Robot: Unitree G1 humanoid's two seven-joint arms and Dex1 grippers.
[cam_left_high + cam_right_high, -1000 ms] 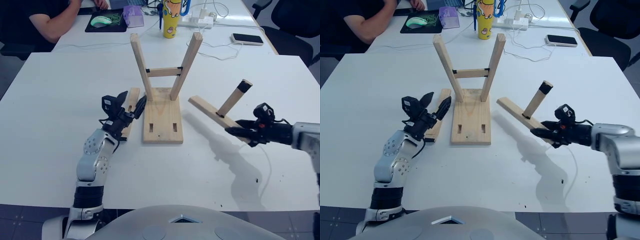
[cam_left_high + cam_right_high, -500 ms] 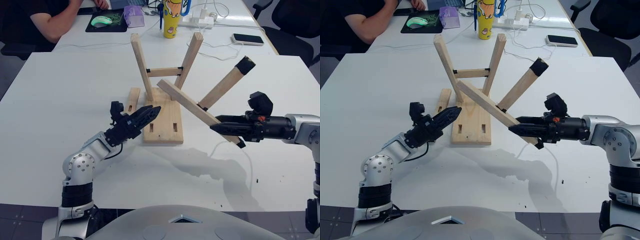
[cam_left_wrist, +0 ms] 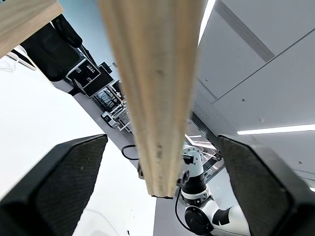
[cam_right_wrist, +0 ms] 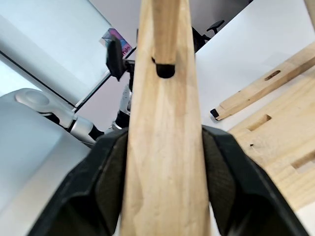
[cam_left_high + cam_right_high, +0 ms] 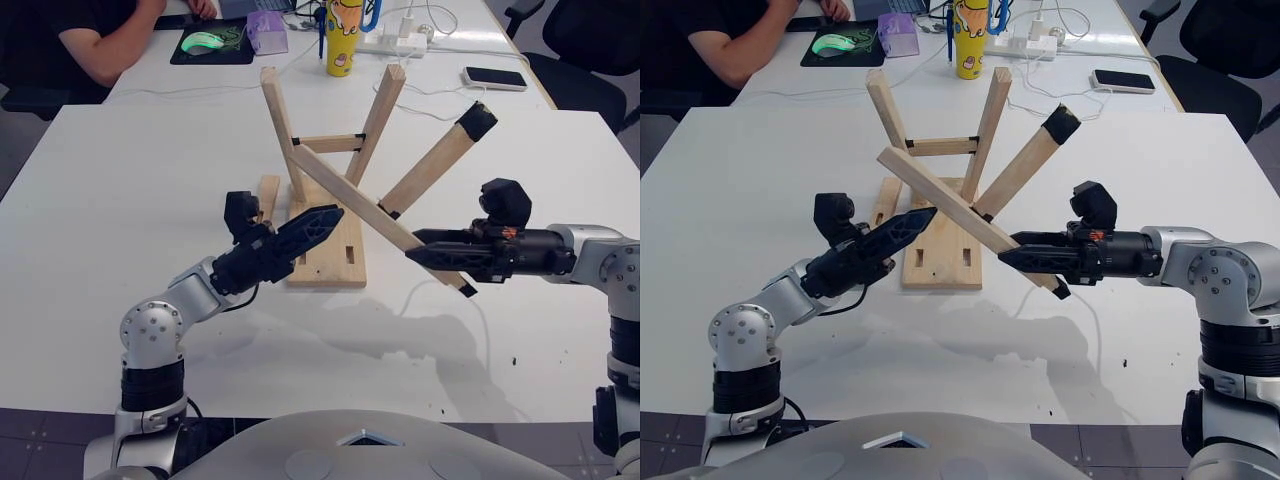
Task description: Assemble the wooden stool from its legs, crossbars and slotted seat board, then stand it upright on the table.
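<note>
Right claw [image 5: 418, 250] is clenched on the near end of the leg assembly [image 5: 345, 190]. In the right wrist view I note both pads [image 4: 106, 182] pressed against the wood, one on each side. The assembly is clear of the table [image 5: 120, 200].

The assembly's long axis runs diagonally, from the claw on my near right up to the far left. It crosses in front of the leg frame [image 5: 328, 143] already standing in the far end of the seat board [image 5: 328, 268]. A black-tipped bar [image 5: 435, 165] juts from its middle, up and to the right.

Left claw [image 5: 330, 215] is released. Its fingers [image 3: 256, 187] stand spread with the wooden bar [image 3: 152, 98] running between them, and I see a gap on each side.

The seat board lies flat at the table's centre. Its free slots [image 5: 350, 257] are at the near end, below and just left of the right claw, with the left claw's tips over that end. A loose bar [image 5: 267, 190] lies just beside the board's left edge.

Assessment:
- The right claw carries the load and the left claw is placed to steady it.
- The assembly lies across the slots rather than end-down over them, so it needs turning before it can be seated.
</note>
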